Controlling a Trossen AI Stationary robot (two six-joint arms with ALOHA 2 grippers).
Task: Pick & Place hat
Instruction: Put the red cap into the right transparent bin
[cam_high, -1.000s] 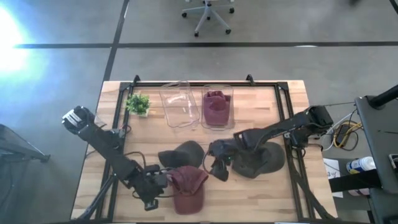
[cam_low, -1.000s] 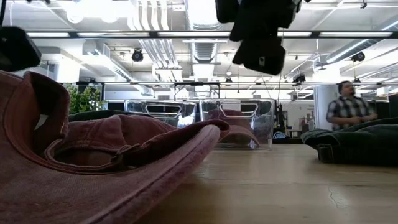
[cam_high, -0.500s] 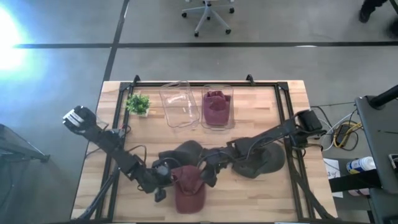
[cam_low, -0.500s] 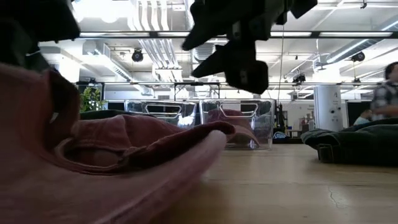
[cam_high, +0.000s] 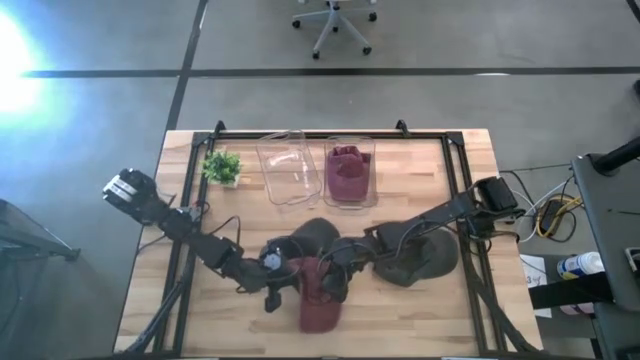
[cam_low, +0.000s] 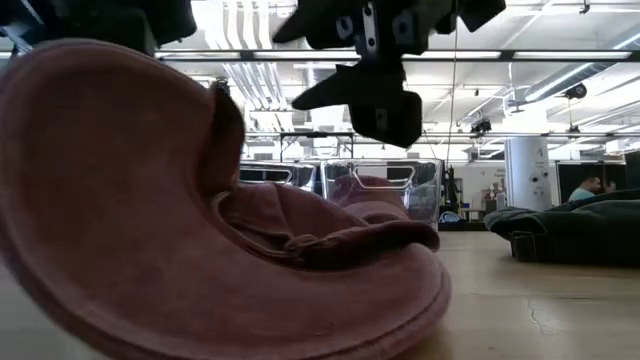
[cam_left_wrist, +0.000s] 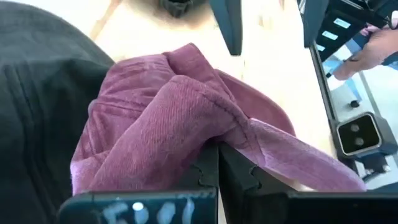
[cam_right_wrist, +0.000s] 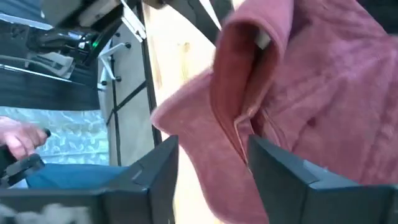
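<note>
The maroon hat (cam_high: 318, 300) lies near the table's near edge and fills the low view (cam_low: 200, 230). My left gripper (cam_high: 280, 285) is shut on it from the table's left, as the left wrist view (cam_left_wrist: 217, 165) shows. My right gripper (cam_high: 333, 283) is open at the hat's right side, above the table (cam_low: 375, 90). In its wrist view (cam_right_wrist: 211, 168) the fingers stand on either side of the hat's rim (cam_right_wrist: 245, 134); I cannot tell whether they touch it. A second maroon hat (cam_high: 347, 172) sits in a clear bin. My left gripper pinches a raised fold of the maroon hat's crown cloth (cam_left_wrist: 208, 134) between its two shut fingers. It comes slanting down from the table's left. The held side of the hat is lifted (cam_low: 100, 150), while its lower side (cam_low: 330, 320) rests on the table.
A dark hat (cam_high: 312, 238) lies just behind the maroon one, and a dark green hat (cam_high: 418, 258) lies under the right arm. Two clear bins (cam_high: 283, 168) and a small plant (cam_high: 222, 166) stand along the far edge. People show in the room beyond.
My left gripper has moved toward the table's right, dragging the maroon hat along and tipping its held side up. My right gripper has moved toward the table's left and down to the hat's right side.
</note>
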